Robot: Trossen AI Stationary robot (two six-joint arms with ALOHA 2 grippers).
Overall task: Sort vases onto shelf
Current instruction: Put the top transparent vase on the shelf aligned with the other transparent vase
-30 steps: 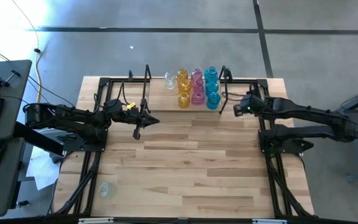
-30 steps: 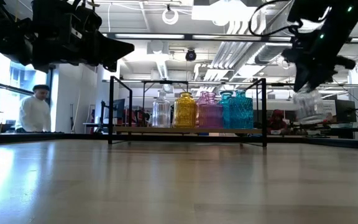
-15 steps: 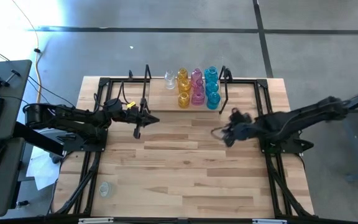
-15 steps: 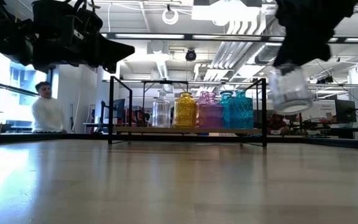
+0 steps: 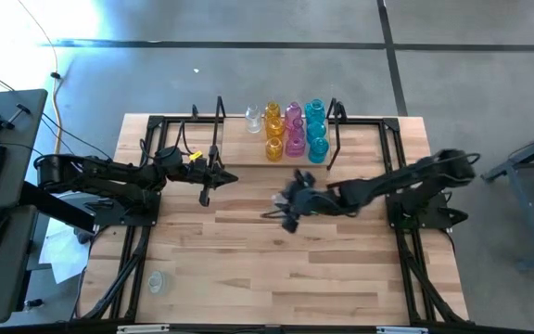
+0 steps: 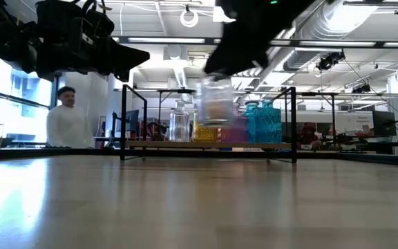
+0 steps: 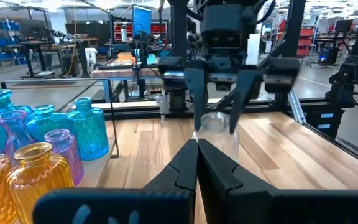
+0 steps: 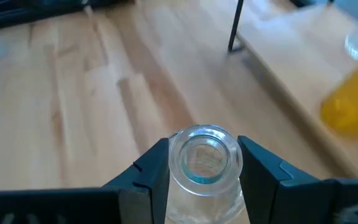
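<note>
My right gripper (image 5: 288,211) hangs over the middle of the table, in front of the shelf (image 5: 239,153), shut on a clear glass vase (image 6: 217,104). The vase also shows in the right wrist view (image 8: 204,186) and the left wrist view (image 7: 217,124). On the shelf stand one clear vase (image 5: 253,119) and rows of amber (image 5: 273,130), pink (image 5: 294,130) and cyan vases (image 5: 316,130), on their bases. My left gripper (image 5: 205,197) is shut and empty near the shelf's left end, above the table. My right gripper pinches the clear vase's neck (image 8: 178,160), just under the rim, between its two fingers (image 8: 151,171). The fingers come from above, pointing down. The vase hangs upright below them, its mouth up, lifted clear of the table.
One more clear vase (image 5: 156,281) stands near the table's near left corner. The shelf's black posts (image 6: 123,121) rise at its ends. A person (image 6: 66,124) stands in the room beyond the table. Bare tabletop (image 5: 276,269) lies toward the near edge.
My right gripper has swept from beside the shelf's right end toward the table's left and a little toward the near edge, carrying the clear vase. The vase stays upright and clear of the table.
</note>
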